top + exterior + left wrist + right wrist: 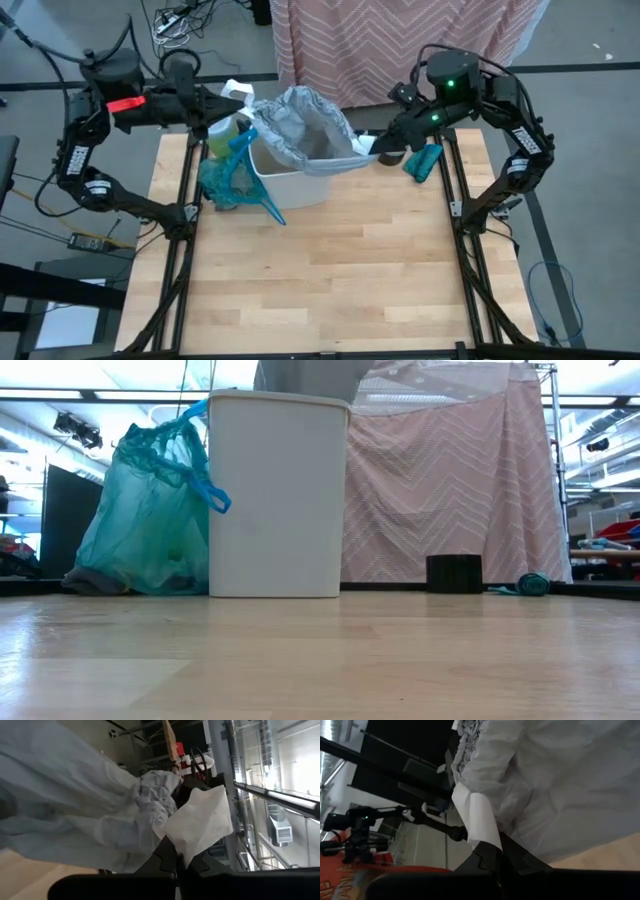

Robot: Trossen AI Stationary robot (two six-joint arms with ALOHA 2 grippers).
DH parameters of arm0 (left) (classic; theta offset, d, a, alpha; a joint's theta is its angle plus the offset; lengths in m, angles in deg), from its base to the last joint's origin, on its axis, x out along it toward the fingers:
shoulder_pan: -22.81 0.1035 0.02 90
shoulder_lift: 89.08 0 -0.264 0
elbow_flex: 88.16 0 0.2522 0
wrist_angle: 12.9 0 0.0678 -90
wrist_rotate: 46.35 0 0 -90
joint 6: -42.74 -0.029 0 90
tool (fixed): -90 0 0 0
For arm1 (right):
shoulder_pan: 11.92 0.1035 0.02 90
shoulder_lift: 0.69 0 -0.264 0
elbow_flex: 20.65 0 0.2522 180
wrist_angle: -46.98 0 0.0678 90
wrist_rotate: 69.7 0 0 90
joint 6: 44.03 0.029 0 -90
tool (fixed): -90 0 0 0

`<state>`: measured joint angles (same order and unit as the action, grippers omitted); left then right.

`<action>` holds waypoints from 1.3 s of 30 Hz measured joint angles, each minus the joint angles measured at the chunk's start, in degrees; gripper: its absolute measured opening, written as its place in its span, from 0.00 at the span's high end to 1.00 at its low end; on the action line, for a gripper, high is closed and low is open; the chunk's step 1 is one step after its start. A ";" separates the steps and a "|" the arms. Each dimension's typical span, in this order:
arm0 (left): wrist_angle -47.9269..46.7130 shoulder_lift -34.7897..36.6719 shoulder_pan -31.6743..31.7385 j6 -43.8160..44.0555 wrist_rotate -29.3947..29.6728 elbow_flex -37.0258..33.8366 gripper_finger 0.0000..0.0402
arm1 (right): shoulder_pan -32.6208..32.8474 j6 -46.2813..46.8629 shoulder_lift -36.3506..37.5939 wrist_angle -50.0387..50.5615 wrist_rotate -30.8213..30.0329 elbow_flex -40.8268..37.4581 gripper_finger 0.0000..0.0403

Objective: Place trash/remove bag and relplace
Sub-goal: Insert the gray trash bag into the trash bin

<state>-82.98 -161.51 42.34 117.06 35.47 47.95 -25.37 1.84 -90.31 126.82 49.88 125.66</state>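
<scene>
High view, tied teal bag (228, 176) beside white bin (290, 185), black round object to the bin's right.

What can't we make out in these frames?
- Inside of the white bin: the high view is blocked by the grey bag draped over its mouth; the low view shows only the outer wall.
- Teal bag contents: film too cloudy in the low view.
- Grey bag's full rim: the wrist views show only the pinched edges at the left gripper and right gripper.
- Bag top: cut off by the low view's upper edge.
</scene>
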 joint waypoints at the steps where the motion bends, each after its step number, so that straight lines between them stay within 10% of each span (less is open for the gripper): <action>1: 0.09 -0.06 -0.76 -0.01 0.24 0.00 0.99 | 0.31 0.29 0.06 0.01 0.07 0.00 1.00; 18: -2.32 0.61 -3.38 -9.39 19.01 0.00 0.99 | -6.09 -7.12 -2.99 -3.44 -8.32 0.00 1.00; 39: -20.76 -1.17 -3.41 -16.48 29.17 -4.09 0.99 | -8.18 -12.59 -14.44 -5.22 1.48 0.00 1.00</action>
<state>-103.74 -162.68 38.94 100.57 64.64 43.86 -33.56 -10.74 -104.74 121.60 51.37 125.66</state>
